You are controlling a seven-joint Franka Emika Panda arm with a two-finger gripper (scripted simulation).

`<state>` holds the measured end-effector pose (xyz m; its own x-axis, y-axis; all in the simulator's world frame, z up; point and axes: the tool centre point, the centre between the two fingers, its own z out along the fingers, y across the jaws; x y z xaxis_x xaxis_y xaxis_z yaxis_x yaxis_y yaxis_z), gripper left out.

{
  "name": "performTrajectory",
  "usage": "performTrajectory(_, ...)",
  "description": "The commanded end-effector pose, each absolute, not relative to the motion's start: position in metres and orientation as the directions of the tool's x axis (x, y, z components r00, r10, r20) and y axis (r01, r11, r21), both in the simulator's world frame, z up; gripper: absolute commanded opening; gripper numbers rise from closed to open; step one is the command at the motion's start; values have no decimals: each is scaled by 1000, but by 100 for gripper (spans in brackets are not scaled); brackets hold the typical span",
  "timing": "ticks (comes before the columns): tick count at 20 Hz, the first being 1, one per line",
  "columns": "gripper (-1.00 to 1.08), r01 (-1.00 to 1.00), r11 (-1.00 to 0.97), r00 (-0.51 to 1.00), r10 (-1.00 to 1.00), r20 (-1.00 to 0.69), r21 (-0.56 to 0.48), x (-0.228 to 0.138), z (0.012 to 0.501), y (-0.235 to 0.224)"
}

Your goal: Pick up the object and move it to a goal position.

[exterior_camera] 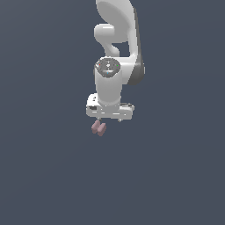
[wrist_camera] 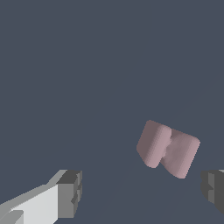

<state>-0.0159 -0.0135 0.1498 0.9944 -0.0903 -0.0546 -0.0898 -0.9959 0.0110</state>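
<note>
The object (exterior_camera: 99,128) is a small dusty-pink piece of two blocky lobes joined side by side, lying on the flat dark grey surface. In the exterior view it sits just below the white hand, slightly toward the exterior view's left. My gripper (exterior_camera: 110,119) hovers above it with the jaws spread wide. In the wrist view the object (wrist_camera: 168,148) lies beyond the fingertips, closer to one dark-padded finger (wrist_camera: 213,189) than to the other finger (wrist_camera: 70,192). My gripper (wrist_camera: 142,190) is open and nothing is between the pads.
Only the plain dark grey surface (exterior_camera: 176,184) surrounds the object. The white arm (exterior_camera: 115,39) rises behind the hand.
</note>
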Motion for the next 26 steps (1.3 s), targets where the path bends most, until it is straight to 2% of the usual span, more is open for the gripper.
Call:
performTrajectory(1, 100, -90, -996, 994, -90, -55, 11, -16, 150, -13)
performTrajectory(14, 100, -58, -998, 998, -58, -14, -4, -4, 170, -13)
performTrajectory(26, 100, -242, -970, 970, -242, -10, -6, -17, 131, -42)
